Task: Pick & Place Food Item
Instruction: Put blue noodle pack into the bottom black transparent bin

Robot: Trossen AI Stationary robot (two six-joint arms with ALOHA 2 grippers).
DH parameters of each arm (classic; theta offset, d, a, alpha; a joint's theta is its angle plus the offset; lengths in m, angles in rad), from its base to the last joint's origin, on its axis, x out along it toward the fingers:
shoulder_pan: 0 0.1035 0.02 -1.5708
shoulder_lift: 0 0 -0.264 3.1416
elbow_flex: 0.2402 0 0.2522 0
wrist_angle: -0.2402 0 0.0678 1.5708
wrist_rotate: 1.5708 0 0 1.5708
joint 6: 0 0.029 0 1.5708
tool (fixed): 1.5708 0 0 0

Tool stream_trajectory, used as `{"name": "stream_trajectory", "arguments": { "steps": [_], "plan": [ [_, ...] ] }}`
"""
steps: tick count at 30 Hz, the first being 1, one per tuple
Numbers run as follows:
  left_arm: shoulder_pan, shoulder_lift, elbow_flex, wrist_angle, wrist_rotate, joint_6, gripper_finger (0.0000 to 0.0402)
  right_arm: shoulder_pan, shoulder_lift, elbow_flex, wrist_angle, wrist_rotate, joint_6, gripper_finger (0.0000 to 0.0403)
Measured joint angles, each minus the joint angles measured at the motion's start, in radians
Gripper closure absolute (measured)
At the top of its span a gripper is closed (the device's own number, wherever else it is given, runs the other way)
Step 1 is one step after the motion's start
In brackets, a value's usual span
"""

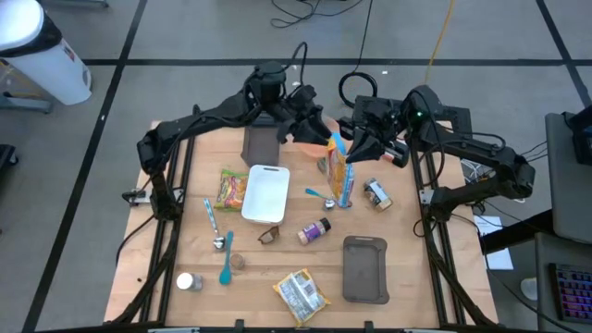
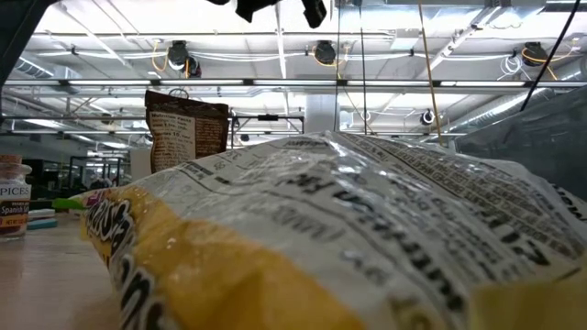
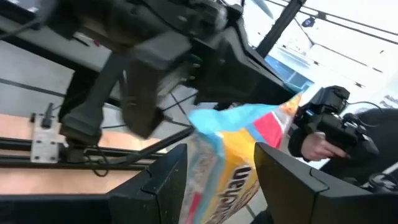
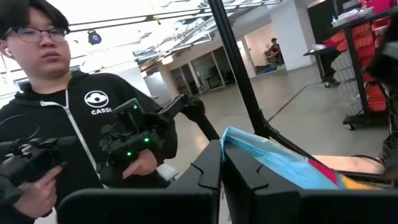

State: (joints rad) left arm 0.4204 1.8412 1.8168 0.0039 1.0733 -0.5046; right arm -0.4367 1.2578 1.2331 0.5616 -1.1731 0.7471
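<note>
Grey floor (image 1: 185, 37) marked with dark lines, cables (image 1: 305, 11) trailing across it. Bright ceiling lights (image 2: 275, 64) overhead. A person (image 4: 56, 124) stands nearby, red shelving (image 4: 364, 56) behind.

Wooden table (image 1: 185, 236) carries white tray (image 1: 265, 192), dark tray (image 1: 364, 269)

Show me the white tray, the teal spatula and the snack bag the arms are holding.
white tray (image 1: 265, 191): high view, bare middle of the tray.
teal spatula (image 1: 226, 262): high view, on its handle.
snack bag (image 1: 342, 176): high view, middle of the upright orange and blue bag.
</note>
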Motion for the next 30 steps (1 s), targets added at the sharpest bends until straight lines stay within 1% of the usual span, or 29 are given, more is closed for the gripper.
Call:
{"name": "stream_trajectory", "arguments": {
  "steps": [3, 12, 15, 18, 26, 30],
  "plan": [
    [-0.013, 0.000, 0.000, 0.000, -0.005, -0.001, 0.0206, 0.001, 0.002, 0.000, 0.003, 0.001, 0.000, 0.0403],
    [-0.017, 0.000, 0.000, 0.001, -0.077, -0.021, 0.0206, 0.009, 0.002, 0.000, 0.004, 0.001, 0.000, 0.0403],
    [-0.017, 0.000, 0.000, 0.001, -0.080, -0.022, 0.0216, 0.023, 0.002, 0.000, 0.003, 0.001, 0.000, 0.0403],
    [-0.017, 0.000, 0.000, 0.001, -0.080, -0.025, 0.0243, 0.034, 0.002, 0.000, 0.003, 0.001, 0.000, 0.0403],
    [-0.017, 0.000, 0.000, 0.001, -0.080, -0.036, 0.0338, 0.040, 0.002, 0.000, 0.003, 0.021, 0.000, 0.0403],
    [-0.018, 0.000, 0.000, 0.001, -0.079, -0.056, 0.0369, 0.040, 0.002, 0.000, 0.003, 0.021, 0.000, 0.0403]
  ]
}}
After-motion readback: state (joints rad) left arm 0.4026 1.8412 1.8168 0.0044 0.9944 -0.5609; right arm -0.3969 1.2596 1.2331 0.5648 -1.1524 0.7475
